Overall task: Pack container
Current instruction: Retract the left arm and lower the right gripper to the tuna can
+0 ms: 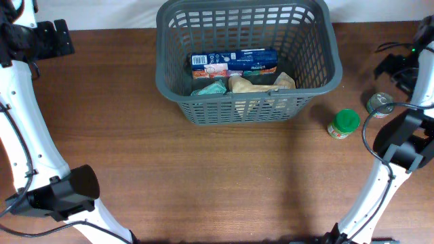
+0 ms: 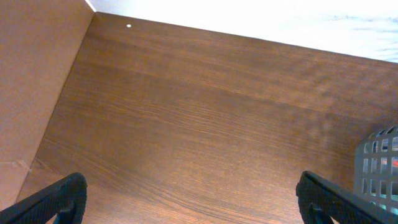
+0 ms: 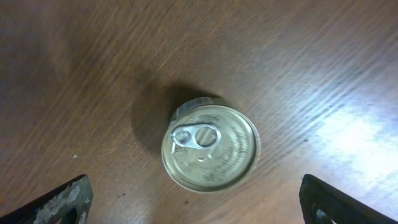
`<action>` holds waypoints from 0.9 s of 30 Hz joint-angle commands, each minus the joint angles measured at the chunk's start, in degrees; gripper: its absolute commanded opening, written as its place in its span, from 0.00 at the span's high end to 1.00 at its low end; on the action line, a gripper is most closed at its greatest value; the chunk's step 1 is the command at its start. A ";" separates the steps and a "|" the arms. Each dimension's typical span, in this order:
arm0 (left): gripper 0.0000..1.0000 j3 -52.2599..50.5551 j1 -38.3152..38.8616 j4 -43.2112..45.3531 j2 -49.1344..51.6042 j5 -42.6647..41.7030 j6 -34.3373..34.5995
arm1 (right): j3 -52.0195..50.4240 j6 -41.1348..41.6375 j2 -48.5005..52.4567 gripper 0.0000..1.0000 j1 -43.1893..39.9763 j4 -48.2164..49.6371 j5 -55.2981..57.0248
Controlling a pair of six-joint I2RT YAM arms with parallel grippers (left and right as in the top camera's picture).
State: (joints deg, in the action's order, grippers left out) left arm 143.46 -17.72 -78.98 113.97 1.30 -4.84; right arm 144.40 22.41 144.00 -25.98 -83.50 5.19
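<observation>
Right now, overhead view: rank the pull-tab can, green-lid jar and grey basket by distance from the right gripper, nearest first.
From the right gripper:
1. Pull-tab can, just beside it, far right.
2. Green-lid jar, left of the can.
3. Grey basket, centre rear.

brown wood-grain table (image 1: 203, 176) (white surface beyond far edge).

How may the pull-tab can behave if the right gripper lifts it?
The can looks like rigid metal, so it probably will not deform. Its smooth round wall may slip. Upright, it seems stable; tipped, it would likely roll.
</observation>
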 commanded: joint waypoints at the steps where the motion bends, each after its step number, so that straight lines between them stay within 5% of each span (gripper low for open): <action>1: 0.01 -0.02 -0.09 0.00 0.35 -0.61 0.76 | -0.15 0.63 3.82 0.01 0.09 0.39 2.43; 27: 0.01 -0.02 -0.09 0.00 0.35 -0.61 0.74 | -15.23 0.35 9.07 0.01 0.00 9.44 2.38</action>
State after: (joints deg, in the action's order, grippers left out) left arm 143.46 -17.72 -79.07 113.97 1.30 -4.84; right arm 132.90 22.72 148.00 -26.15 -72.88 6.31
